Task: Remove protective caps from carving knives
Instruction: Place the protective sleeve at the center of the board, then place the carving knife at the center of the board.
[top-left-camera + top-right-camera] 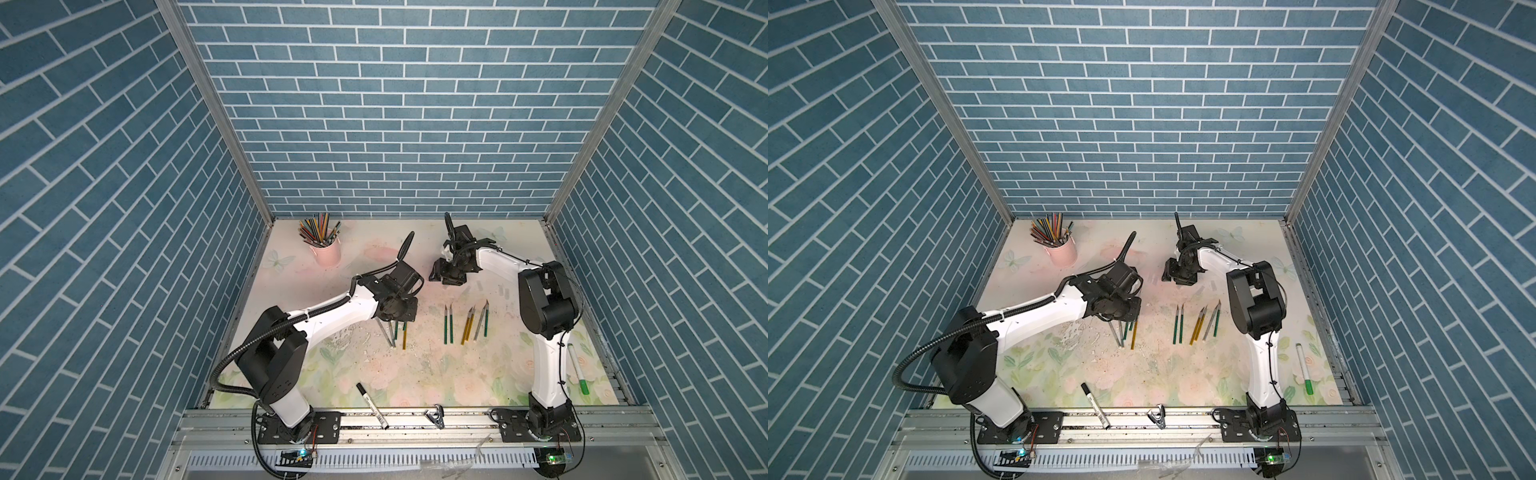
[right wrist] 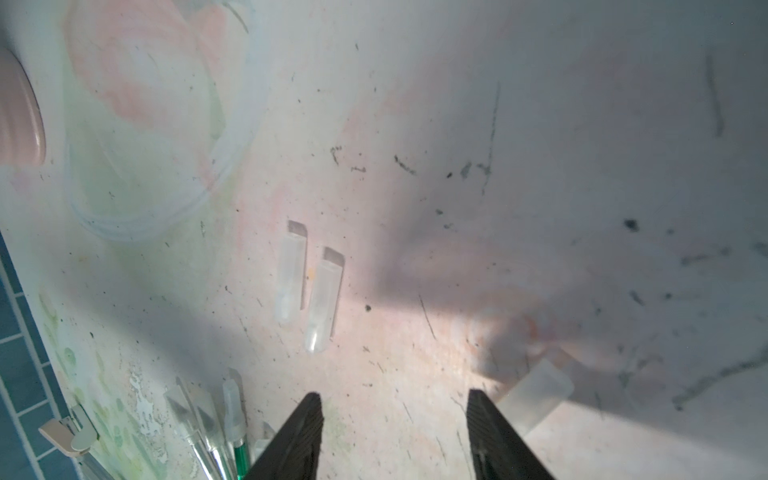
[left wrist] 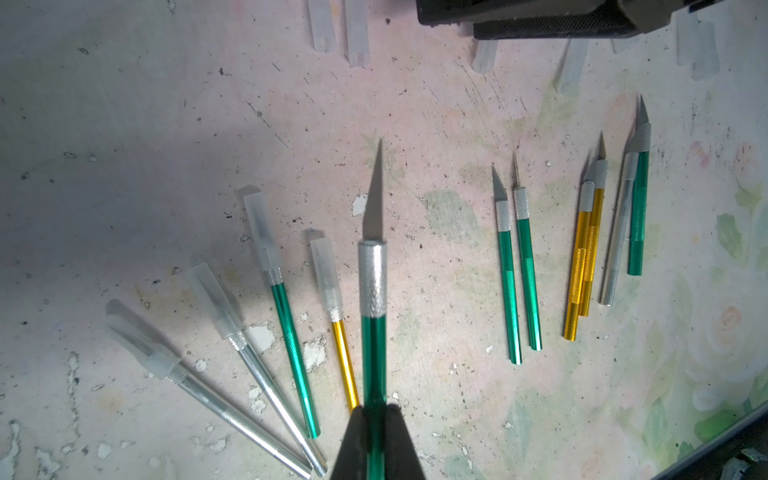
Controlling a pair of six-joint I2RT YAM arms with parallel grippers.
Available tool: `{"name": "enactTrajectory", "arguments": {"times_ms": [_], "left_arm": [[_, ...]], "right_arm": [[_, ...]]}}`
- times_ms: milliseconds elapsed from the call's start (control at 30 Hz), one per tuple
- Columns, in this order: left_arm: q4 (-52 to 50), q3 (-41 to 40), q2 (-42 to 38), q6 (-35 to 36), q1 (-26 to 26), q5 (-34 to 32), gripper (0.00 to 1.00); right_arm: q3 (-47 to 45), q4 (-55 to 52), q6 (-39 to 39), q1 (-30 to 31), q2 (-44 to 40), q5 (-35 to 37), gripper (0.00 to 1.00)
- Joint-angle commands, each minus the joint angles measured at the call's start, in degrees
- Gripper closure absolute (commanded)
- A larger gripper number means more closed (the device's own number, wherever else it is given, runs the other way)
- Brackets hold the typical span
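**Carving knives and protective caps: tabletop stock**

Top views: the left gripper (image 1: 392,316) is low over a cluster of knives. The right gripper (image 1: 440,275) is farther back. Six bare carving knives (image 1: 465,326) lie on the tabletop (image 1: 374,374) between the arms. A pink cup (image 1: 328,253) of pencils stands at the rear.

Left wrist: the left gripper is clamped on a green carving knife (image 3: 372,332) with its blade exposed. Four capped carving knives (image 3: 262,237) fan out beside it.

Right wrist: the right gripper's jaws stand apart with nothing between them. Two loose protective caps (image 2: 324,299) lie side by side ahead. A third cap (image 2: 536,395) lies just beside one finger.
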Motion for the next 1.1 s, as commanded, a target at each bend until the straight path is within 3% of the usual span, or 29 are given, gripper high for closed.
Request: {"name": "enactTrajectory", "arguments": {"times_ms": [0,333,900,1067], "left_arm": [[-0.1,0.0,1.2,-1.3,0.3,-1.0,0.97],[0.2,2.4,4.2,-3.0,-1.8,-1.8,0.96],[-0.4,7.6,12.8,-12.9,-6.6,-4.7,0.93],[-0.9,9.3,15.1,-13.9,-7.4,-4.7,0.93]], "right_arm": [[0.8,-1.9,-0.9,0.4,-5.1,1.6,0.36],[-3.0,-0.4,-0.2,0.4,-13.1,4.2,0.33],[-16.6,2.3,-1.2,-3.2,-26.3,7.1,0.32],[-19.5,1.1,-1.2,-5.0,-27.6,6.0,0.14]]}}
